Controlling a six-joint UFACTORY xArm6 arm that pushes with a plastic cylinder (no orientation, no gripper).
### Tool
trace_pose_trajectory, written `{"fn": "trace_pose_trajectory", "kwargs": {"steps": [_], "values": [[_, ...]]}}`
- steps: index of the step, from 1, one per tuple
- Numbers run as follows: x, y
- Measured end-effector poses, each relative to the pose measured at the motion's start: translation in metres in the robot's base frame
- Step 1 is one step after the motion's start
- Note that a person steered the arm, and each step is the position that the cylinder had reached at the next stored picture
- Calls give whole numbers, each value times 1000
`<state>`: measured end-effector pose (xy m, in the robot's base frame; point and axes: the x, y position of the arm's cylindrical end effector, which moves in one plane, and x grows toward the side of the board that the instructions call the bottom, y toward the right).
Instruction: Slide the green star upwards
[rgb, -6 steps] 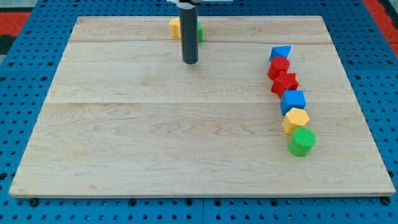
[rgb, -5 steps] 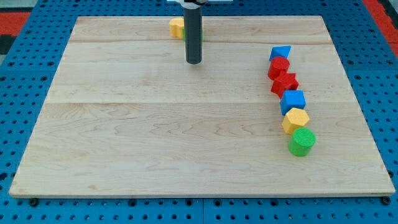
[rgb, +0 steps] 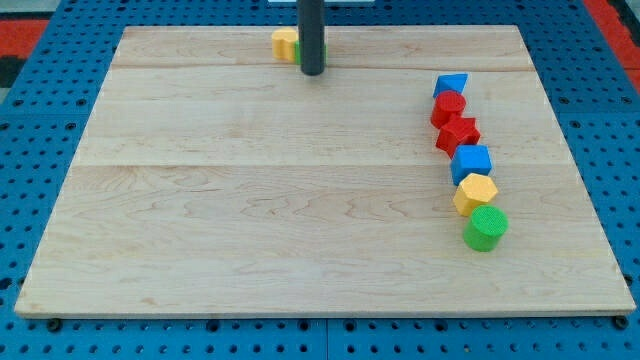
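Note:
The green star (rgb: 324, 53) sits near the view's top edge of the wooden board (rgb: 250, 200), almost wholly hidden behind my rod; only thin green slivers show beside it. A yellow block (rgb: 285, 43) lies just to its left. My tip (rgb: 312, 72) rests on the board right at the star's lower side, apparently touching it.
A column of blocks runs down the view's right: blue (rgb: 451, 85), red (rgb: 448, 107), red star-like (rgb: 458, 134), blue cube (rgb: 471, 162), yellow hexagon (rgb: 475, 192), green cylinder (rgb: 486, 227). Blue pegboard surrounds the board.
My tip has moved toward the view's top and slightly right, from below the green star up against it. The blocks on the right have not moved.

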<state>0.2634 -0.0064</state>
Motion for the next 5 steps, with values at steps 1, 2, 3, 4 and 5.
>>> {"fn": "trace_pose_trajectory", "kwargs": {"steps": [1, 2, 3, 4, 5], "values": [[-20, 45], [-16, 94], [3, 157], [7, 180], [7, 181]]}}
